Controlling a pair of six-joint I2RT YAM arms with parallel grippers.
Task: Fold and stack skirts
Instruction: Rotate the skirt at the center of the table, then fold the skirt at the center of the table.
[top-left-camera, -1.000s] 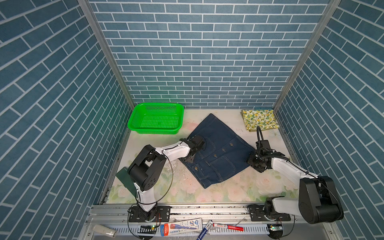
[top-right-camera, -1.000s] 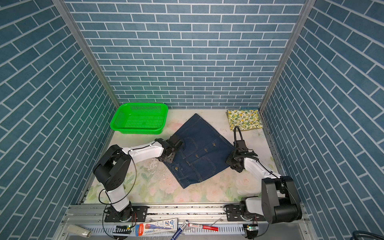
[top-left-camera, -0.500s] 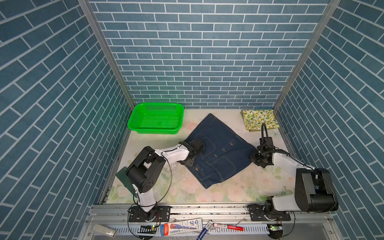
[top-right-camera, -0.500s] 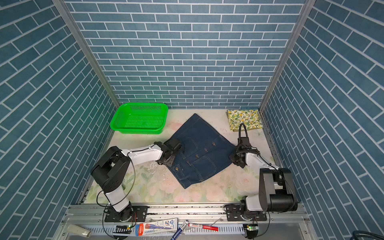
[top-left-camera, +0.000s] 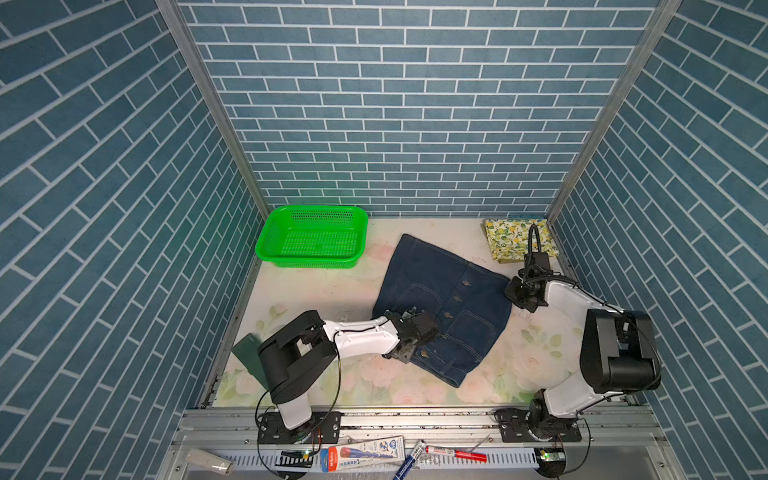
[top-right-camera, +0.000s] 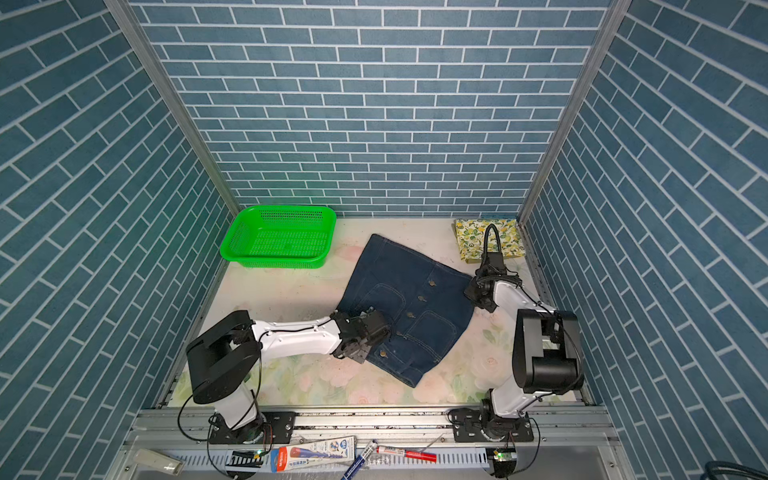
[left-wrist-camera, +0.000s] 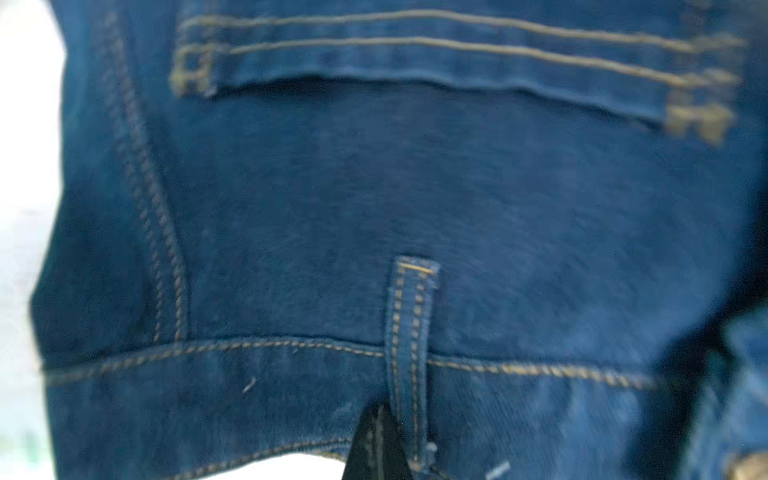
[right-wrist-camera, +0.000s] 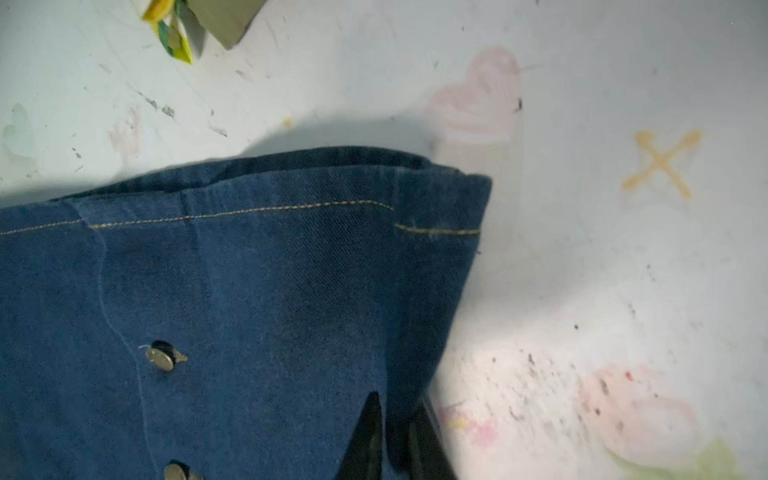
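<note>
The dark navy denim skirt (top-left-camera: 449, 291) (top-right-camera: 419, 270) lies spread flat mid-table, buttons up. My left gripper (top-left-camera: 419, 328) (top-right-camera: 374, 328) is shut on its waistband at the near left edge; the left wrist view shows the jaws (left-wrist-camera: 376, 415) pinching beside a belt loop. At the skirt's right edge my right gripper (top-left-camera: 515, 291) (top-right-camera: 473, 291) is shut on a fold of denim (right-wrist-camera: 395, 411). The folded lemon-print skirt (top-left-camera: 515, 239) (top-right-camera: 482, 239) sits at the back right corner on the olive-khaki skirt (right-wrist-camera: 226, 18).
A green mesh basket (top-left-camera: 316, 210) (top-right-camera: 286, 210) stands at the back left. A dark green flat thing (top-left-camera: 249, 357) leans by the left arm's base. Pens and a tube (top-left-camera: 365, 451) lie on the front rail. Brick walls close in three sides.
Both grippers have closed on the denim skirt. The left one dragged the waistband nearer and to the right, turning the skirt; the right one shifted a little farther back along the right edge.
</note>
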